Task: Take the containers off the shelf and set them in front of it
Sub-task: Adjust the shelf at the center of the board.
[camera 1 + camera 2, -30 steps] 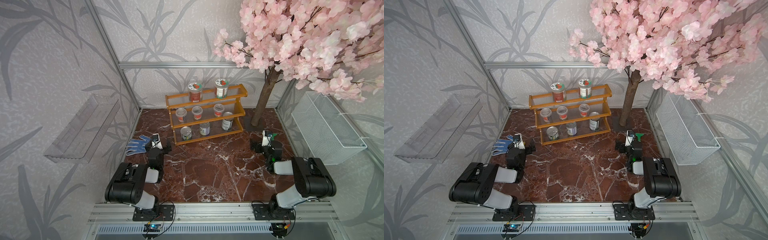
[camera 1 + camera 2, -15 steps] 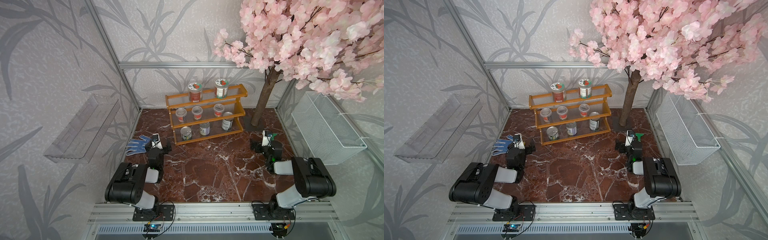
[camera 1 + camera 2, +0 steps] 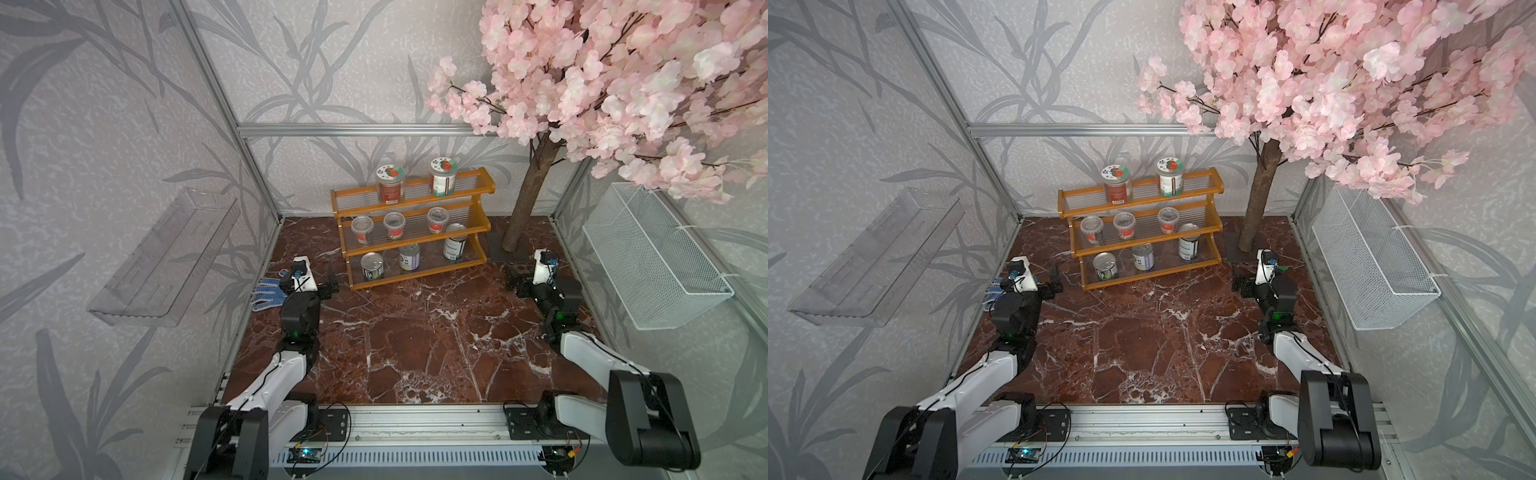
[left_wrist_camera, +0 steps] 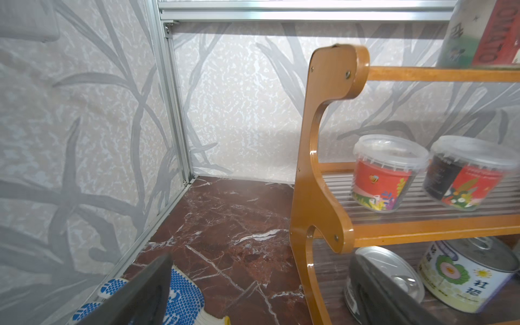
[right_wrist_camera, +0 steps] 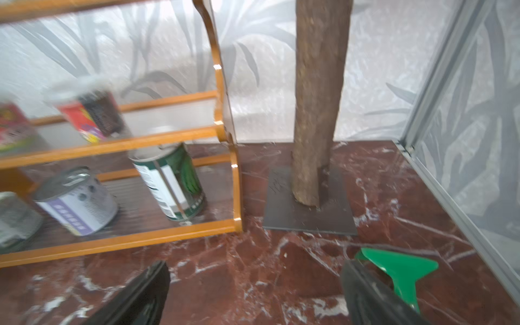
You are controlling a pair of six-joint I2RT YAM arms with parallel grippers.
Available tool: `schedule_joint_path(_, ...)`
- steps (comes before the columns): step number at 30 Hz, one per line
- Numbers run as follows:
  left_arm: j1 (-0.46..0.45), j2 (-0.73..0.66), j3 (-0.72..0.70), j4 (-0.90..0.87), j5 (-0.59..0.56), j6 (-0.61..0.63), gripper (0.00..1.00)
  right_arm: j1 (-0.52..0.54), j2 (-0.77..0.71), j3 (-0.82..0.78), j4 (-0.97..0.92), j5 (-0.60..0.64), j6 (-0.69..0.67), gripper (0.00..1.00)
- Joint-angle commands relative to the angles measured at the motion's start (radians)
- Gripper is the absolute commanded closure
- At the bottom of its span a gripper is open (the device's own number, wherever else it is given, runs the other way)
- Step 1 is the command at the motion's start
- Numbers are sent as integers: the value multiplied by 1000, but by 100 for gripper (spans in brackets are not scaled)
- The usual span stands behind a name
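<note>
In both top views the orange-brown shelf [image 3: 478, 189] [image 3: 1208, 187] stands at the back. It holds two jars [image 3: 390, 183] on the top tier, three cups [image 3: 394, 225] on the middle tier and three cans [image 3: 409, 256] on the bottom tier. My left gripper [image 3: 331, 279] [image 4: 259, 295] is open and empty, raised by the shelf's left end, a little short of the leftmost can [image 4: 394, 270]. My right gripper [image 3: 513, 280] [image 5: 253, 298] is open and empty over the floor, off the shelf's right end near the tall can [image 5: 171, 183].
A blue-dotted glove [image 3: 266, 291] lies left of the left gripper. A tree trunk [image 3: 528, 195] on a dark base plate [image 5: 309, 216] stands right of the shelf. A green plastic tool [image 5: 399, 270] lies beside the right gripper. A wire basket [image 3: 648, 253] and clear wall shelf [image 3: 166, 257] hang on the side walls.
Both arms have moved upwards, both grippers staying open. The containers have not moved.
</note>
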Motion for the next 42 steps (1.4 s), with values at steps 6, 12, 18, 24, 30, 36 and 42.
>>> schedule_joint_path(6,-6,-255,76,-425,305,-138,0,-4,-167,153,-345,-328,115,1)
schedule_joint_path(12,-5,-273,136,-507,507,-223,0,-4,-150,286,-546,-296,156,1)
schedule_joint_path(18,-17,-188,180,-496,606,-339,0,-2,-4,490,-699,-286,106,1)
schedule_joint_path(24,-93,-131,205,-458,575,-345,0,48,183,628,-690,-157,134,1)
schedule_joint_path(30,-163,-90,227,-433,523,-336,0,78,369,746,-628,-165,77,1)
schedule_joint_path(36,-204,-45,263,-425,497,-332,0,86,536,834,-562,-115,-3,1)
schedule_joint_path(42,-223,-27,282,-432,484,-331,0,93,671,942,-526,-129,-29,15)
